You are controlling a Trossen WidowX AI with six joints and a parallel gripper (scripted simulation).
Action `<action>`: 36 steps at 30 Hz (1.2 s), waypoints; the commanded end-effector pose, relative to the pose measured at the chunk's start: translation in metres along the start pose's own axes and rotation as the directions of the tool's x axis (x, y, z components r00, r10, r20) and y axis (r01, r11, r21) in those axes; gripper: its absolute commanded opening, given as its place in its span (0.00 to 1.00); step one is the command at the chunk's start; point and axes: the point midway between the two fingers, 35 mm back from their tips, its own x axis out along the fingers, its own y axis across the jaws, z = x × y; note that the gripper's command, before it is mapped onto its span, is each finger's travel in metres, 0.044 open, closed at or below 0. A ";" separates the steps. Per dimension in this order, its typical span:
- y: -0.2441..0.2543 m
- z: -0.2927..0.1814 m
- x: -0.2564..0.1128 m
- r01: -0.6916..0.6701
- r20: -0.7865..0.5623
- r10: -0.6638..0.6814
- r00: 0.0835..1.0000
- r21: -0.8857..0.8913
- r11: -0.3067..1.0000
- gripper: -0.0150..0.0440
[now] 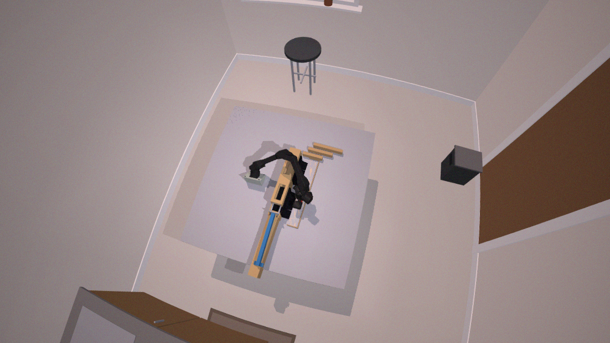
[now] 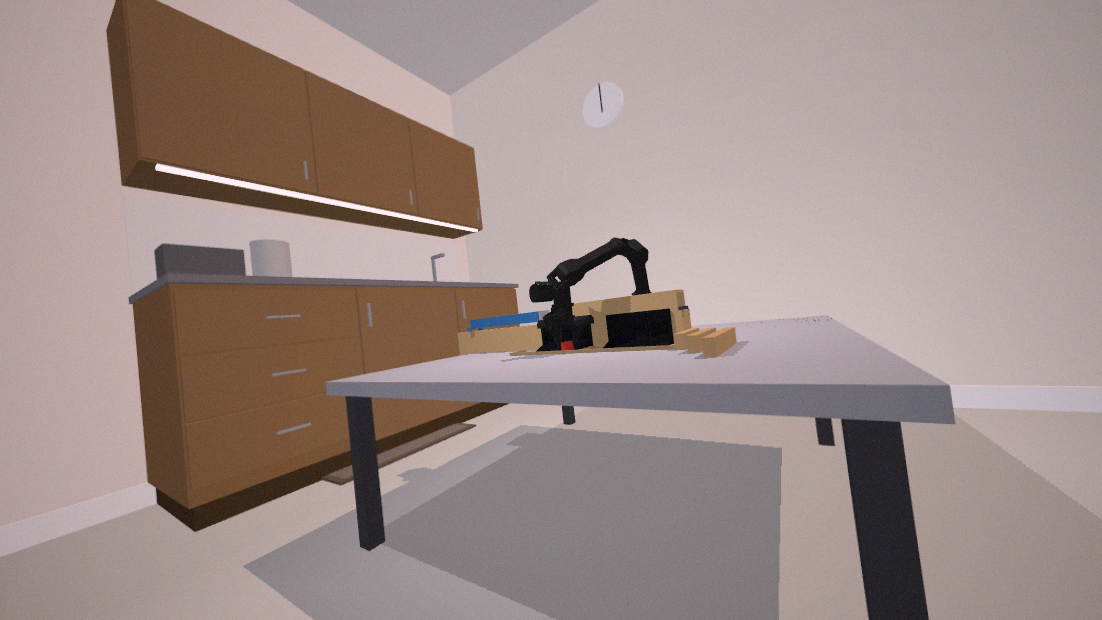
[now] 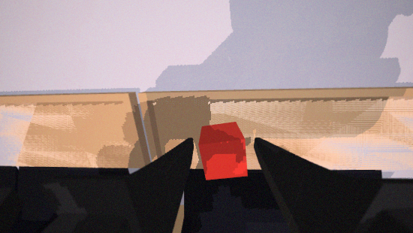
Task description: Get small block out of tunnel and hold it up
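The block (image 1: 301, 201) (image 2: 567, 345) (image 3: 223, 150) is a small, plain red cube with sharp edges; its faces show lighter and darker red. It is located outside the covered tunnel (image 1: 283, 183) (image 2: 608, 306), at the low tan-rimmed tray (image 1: 314, 175) (image 3: 263, 94), on the side facing the worktop's (image 1: 332, 255) (image 2: 770, 370) (image 3: 75, 45) near edge in the exterior view. The hand (image 1: 297, 204) (image 2: 567, 339) (image 3: 223, 142) is partly open: the wrist view shows one finger on each side of the block, with a gap at both. The top view shows the blue handle (image 1: 266, 238) reaching toward the worktop's lower edge, and the pale arm base (image 1: 254, 181) nearer the left edge; the exterior view hides that base. The exterior view alone shows a wall clock (image 2: 602, 104).
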 end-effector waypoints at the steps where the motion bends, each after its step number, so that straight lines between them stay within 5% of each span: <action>1: 0.000 0.000 -0.001 0.000 0.001 0.000 1.000 -0.001 1.000 0.51; 8: 0.000 0.000 -0.001 0.000 0.001 0.000 1.000 -0.001 1.000 0.43; 12: 0.000 0.001 -0.008 0.000 0.000 0.000 1.000 0.000 1.000 0.25; 24: 0.000 -0.002 -0.063 -0.004 -0.004 0.004 1.000 0.006 1.000 0.25; 29: 0.000 -0.002 -0.060 -0.009 0.004 0.008 1.000 0.014 1.000 0.25; 36: 0.020 0.004 -0.129 0.021 0.334 -0.028 0.942 0.025 0.999 0.25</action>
